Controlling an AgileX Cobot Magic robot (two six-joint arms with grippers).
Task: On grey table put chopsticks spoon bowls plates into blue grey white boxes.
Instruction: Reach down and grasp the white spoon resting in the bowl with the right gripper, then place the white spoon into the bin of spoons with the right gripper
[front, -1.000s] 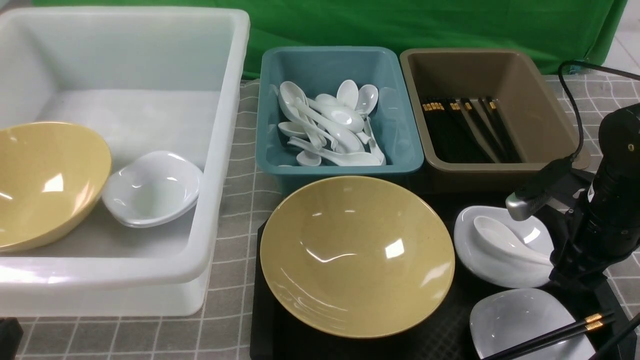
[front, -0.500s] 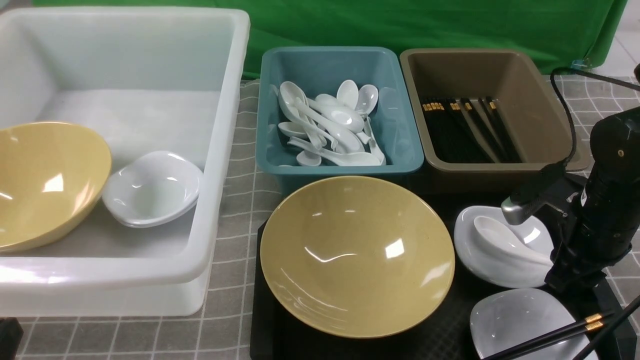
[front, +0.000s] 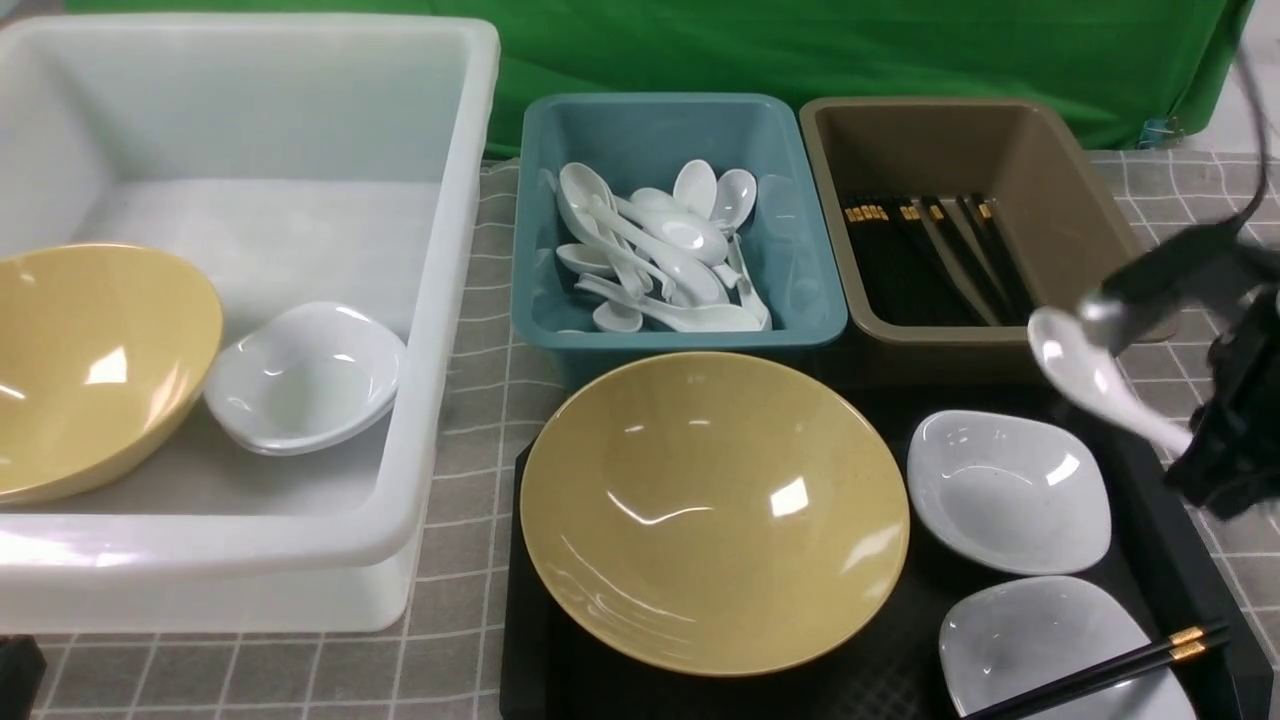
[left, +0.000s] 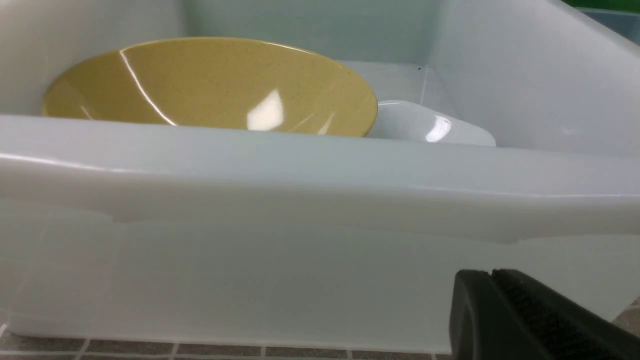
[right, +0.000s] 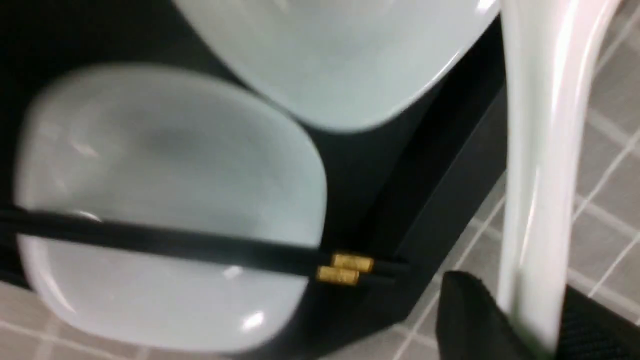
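Note:
My right gripper (front: 1200, 452) is shut on the handle of a white spoon (front: 1085, 375) and holds it in the air above the right end of the black tray, scoop toward the grey box (front: 950, 140). The right wrist view shows the spoon's handle (right: 540, 175) pinched between the fingers of the right gripper (right: 530, 320). Below it lie two empty white plates (front: 1005, 490) (front: 1040, 640), the nearer one with a pair of chopsticks (front: 1110, 670) across it. A yellow bowl (front: 715, 510) fills the tray's left part. My left gripper (left: 492, 274) is shut and empty, low beside the white box (left: 300, 170).
The white box (front: 250, 100) holds a tilted yellow bowl (front: 90, 360) and a white plate (front: 305, 375). The blue box (front: 650, 125) holds several spoons, and the grey box several chopsticks (front: 930, 250). The black tray (front: 530, 680) lies on the grey table (front: 470, 400).
My right gripper closed on the spoon that lay in the farther plate and lifted it up and to the right. That plate now lies empty. The left arm has not moved.

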